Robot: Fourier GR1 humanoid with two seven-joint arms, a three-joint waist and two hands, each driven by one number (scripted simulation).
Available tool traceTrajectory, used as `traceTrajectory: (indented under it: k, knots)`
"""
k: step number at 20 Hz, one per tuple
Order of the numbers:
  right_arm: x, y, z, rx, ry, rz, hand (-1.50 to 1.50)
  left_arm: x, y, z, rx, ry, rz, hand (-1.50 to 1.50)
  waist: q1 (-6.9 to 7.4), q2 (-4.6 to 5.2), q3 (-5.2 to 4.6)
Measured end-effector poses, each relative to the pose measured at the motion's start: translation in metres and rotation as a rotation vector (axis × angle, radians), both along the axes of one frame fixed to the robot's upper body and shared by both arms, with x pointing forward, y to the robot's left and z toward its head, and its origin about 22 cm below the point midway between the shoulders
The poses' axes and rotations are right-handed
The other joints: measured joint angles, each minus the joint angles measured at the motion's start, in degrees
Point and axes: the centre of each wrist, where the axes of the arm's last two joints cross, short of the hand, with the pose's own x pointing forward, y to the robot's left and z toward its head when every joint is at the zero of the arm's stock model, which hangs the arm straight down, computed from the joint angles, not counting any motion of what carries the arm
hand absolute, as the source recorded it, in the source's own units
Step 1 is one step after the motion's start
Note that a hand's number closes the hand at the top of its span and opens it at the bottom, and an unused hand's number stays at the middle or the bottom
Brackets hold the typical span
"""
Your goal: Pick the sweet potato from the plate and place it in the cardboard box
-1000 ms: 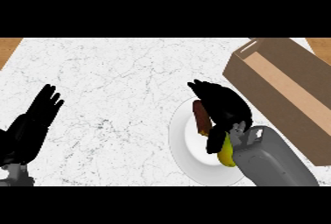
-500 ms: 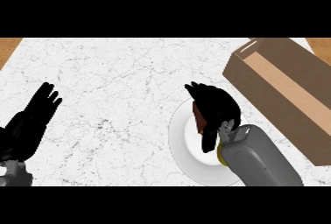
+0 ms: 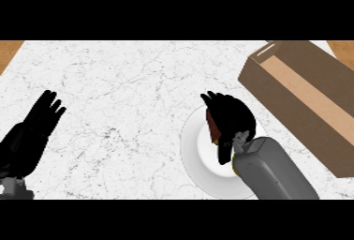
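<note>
While the robot's black right hand (image 3: 231, 118) is hovering over the round white plate (image 3: 197, 159), its fingers are curling down around the reddish-brown sweet potato (image 3: 213, 131), which is lying on the plate's upper part and is mostly hidden beneath them. At about three o'clock from the plate, the long open brown cardboard box (image 3: 304, 93) is lying at a slant on the white marble counter (image 3: 131, 79), just beside the plate's edge. At nine o'clock, well apart, the black left hand (image 3: 34, 131) is resting with fingers straight and spread
</note>
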Motion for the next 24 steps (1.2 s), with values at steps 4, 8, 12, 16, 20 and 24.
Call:
traceTrajectory:
  k: [4, 8, 12, 16, 20, 24]
  knots:
    - [0.008, 0.000, 0.000, -0.007, 0.019, 0.001, -1.50, 0.000, 0.008, -0.002, 0.004, -0.001, 0.002, 0.00, 0.02, 0.03, 0.00]
    - [0.010, 0.001, -0.017, -0.024, 0.043, 0.009, -1.50, 0.002, 0.010, -0.003, 0.005, 0.000, -0.001, 0.00, 0.02, 0.05, 0.00]
    - [0.011, -0.002, -0.026, -0.038, 0.057, 0.002, -1.50, 0.004, 0.004, -0.005, 0.004, 0.009, -0.001, 0.00, -0.02, 0.04, 0.01]
    - [0.018, -0.001, -0.029, -0.046, 0.066, 0.000, -1.50, 0.007, 0.005, -0.006, 0.001, 0.003, -0.006, 0.00, -0.02, 0.04, 0.00]
    - [0.016, 0.001, -0.040, -0.048, 0.061, -0.005, -1.50, 0.007, 0.000, -0.003, 0.002, -0.002, -0.002, 0.00, -0.01, 0.03, 0.00]
    - [0.019, -0.001, -0.044, -0.041, 0.048, -0.002, 1.50, 0.005, 0.011, -0.009, 0.001, -0.001, 0.004, 0.00, 0.01, 0.03, 0.00]
